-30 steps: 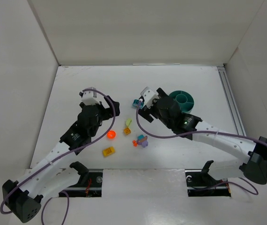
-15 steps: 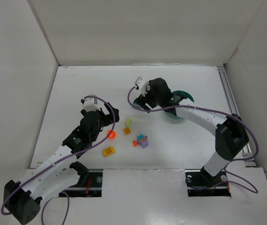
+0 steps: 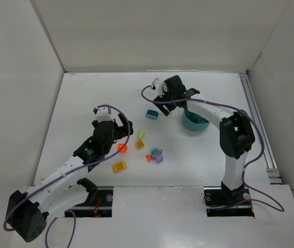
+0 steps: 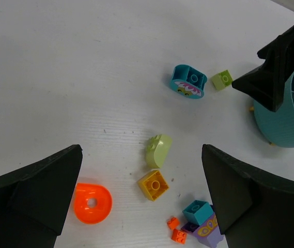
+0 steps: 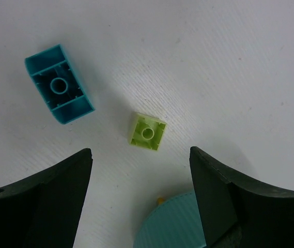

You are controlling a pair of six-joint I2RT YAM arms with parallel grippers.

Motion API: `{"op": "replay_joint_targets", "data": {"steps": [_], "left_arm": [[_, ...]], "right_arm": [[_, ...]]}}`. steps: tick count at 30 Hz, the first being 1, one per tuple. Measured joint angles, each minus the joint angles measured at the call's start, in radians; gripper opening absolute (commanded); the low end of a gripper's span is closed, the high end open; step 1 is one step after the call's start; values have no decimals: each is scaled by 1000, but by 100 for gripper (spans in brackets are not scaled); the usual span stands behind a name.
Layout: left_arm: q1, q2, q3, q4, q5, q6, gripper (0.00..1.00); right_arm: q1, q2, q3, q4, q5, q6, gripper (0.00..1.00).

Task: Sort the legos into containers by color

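The teal bowl point(image 3: 195, 120) stands right of the bricks, its ribbed wall showing in the left wrist view point(image 4: 286, 121) and the right wrist view point(image 5: 175, 228). My right gripper point(image 3: 163, 105) is open and empty just left of it, above a small yellow-green brick point(image 5: 148, 130). A teal brick point(image 3: 152, 113) lies upside down beside that point(image 5: 59, 85). My left gripper point(image 3: 122, 127) is open and empty over the pile: an orange-red ring point(image 4: 92, 202), a yellow-green rounded brick point(image 4: 158, 150), a yellow-orange brick point(image 4: 154, 185), a teal brick point(image 4: 197, 212) on a purple one point(image 4: 209, 232), and tiny orange bricks point(image 4: 176, 230).
Another yellow-orange brick point(image 3: 119, 166) lies nearer the arm bases, left of the pile. White walls enclose the table on the left, back and right. A metal rail point(image 3: 255, 119) runs along the right edge. A purple cable loops near each wrist.
My right arm has turned and come lower, next to the bowl. The bowl now shows a little nearer. My left gripper has edged down toward the pile.
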Motion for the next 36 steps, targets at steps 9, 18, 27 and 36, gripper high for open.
{"op": "replay_joint_targets", "data": {"steps": [9,18,27,36], "left_arm": [[0,12,0,6,-1,5,100],[1,75,0,14,-5,5,100],[1,143,1,15,-9,5,100],[1,194,19,13,-9,5,100]], "right_arm": [[-26,102,33,-44,25,11,77],[-51,187,78,-38,-9,13,76],[-78,228,98,-5,-82,31,51],[-104,208,61,63,-164,26,26]]}}
